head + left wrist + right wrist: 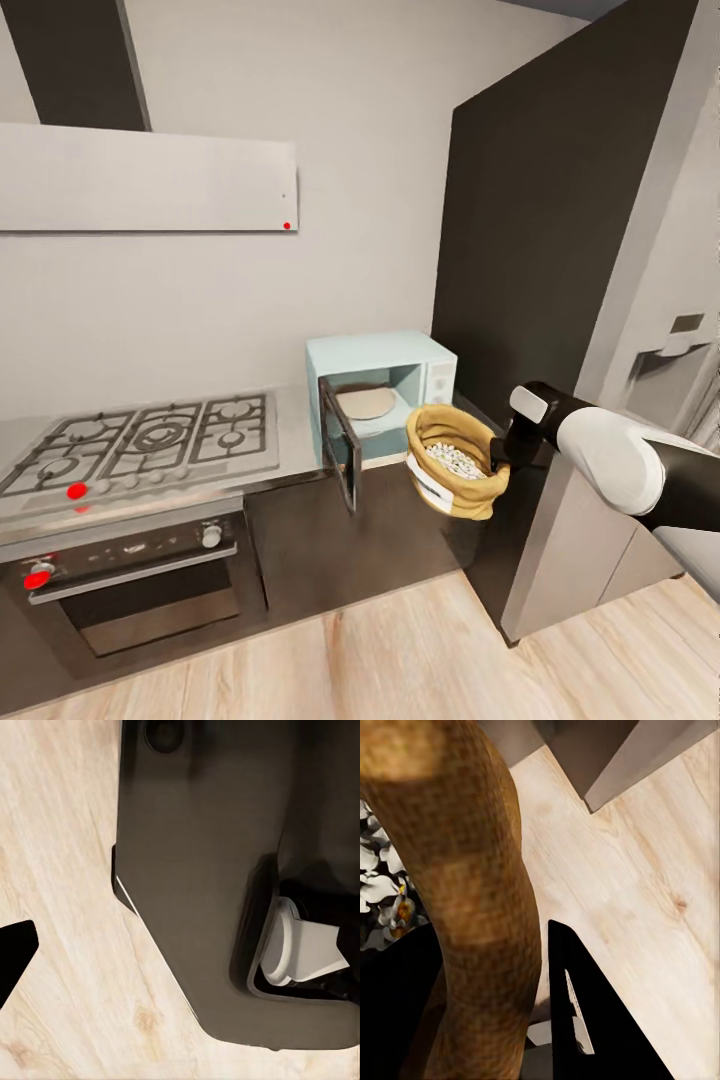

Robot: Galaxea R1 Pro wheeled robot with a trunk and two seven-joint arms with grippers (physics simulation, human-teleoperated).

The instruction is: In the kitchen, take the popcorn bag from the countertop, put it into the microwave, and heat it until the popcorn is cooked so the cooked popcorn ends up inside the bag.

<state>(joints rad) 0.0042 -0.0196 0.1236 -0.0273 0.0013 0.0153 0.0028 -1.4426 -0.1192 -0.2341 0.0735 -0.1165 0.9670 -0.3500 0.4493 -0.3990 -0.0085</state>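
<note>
Your right gripper [497,452] holds the popcorn bag [455,462] in the air, just in front of the open microwave [383,396] and off its right front corner, above the wood floor [420,650]. The fingers [577,1020] are clamped on the bag's thick rolled rim; in the right wrist view that rim runs between the dark finger and the camera, with the popcorn [382,881] showing white inside the sack. From the head view the bag tilts slightly, mouth up, full of white puffed pieces.

The microwave sits on the grey worktop [295,425] against the wall, its dark glass door [340,455] swung out toward you, and a round plate [365,402] lies inside the cavity. The gas hob [145,440] lies to its left, with the oven [130,585] below.

Your left wrist view looks down at the floor and the robot's dark base [202,870]. One dark finger tip [15,952] shows at each side edge; those fingers are wide apart.
</note>
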